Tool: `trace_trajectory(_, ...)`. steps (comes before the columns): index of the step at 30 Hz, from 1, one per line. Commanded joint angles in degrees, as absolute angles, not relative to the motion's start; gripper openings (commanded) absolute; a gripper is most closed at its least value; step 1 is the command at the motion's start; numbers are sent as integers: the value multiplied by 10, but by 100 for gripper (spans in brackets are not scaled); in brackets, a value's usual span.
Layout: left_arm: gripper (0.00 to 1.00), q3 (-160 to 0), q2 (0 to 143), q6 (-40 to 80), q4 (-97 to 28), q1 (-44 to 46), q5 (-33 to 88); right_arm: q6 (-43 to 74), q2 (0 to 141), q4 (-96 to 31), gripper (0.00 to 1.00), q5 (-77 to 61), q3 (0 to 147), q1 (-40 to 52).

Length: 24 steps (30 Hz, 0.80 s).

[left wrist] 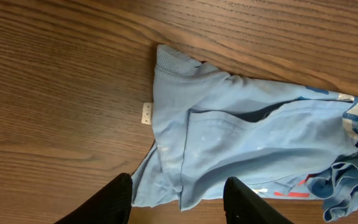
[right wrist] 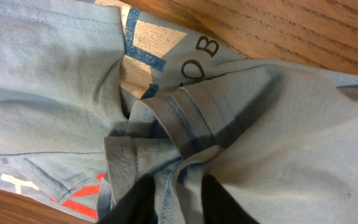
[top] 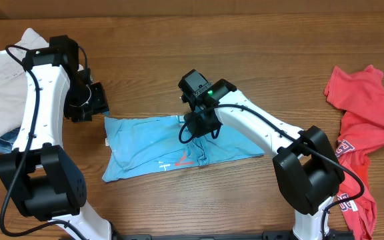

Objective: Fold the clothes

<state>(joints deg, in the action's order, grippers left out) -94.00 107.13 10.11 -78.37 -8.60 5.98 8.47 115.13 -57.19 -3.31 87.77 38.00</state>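
Here, T-shirt [top: 142, 143] in right end effector [right wrist: 180, 198]

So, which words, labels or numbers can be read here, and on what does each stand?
"OB": dark letters on the sky-blue T-shirt, right wrist view; the rest is hidden by folds.
The large block letters beside them: cut off, unreadable.
Print on the red T-shirt: too small.
Marks on the white tag at the blue shirt's edge: too small.
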Motion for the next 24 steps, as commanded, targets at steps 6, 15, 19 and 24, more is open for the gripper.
trace_trajectory(6, 51, -944, 1055, 88, -784, -86, 55, 88, 1159, -569, 20, -27, 877, 379)
trace_trajectory(15, 51, -944, 1055, 88, -784, -86, 55, 88, 1159, -568, 9, -44, 877, 379)
trace_trajectory(19, 51, -944, 1055, 88, -784, -86, 55, 88, 1159, -570, 15, -44, 877, 379)
trace_trajectory(24, 51, -944, 1055, 87, -783, -86, 54, 88, 1159, -569, 16, -55, 877, 379)
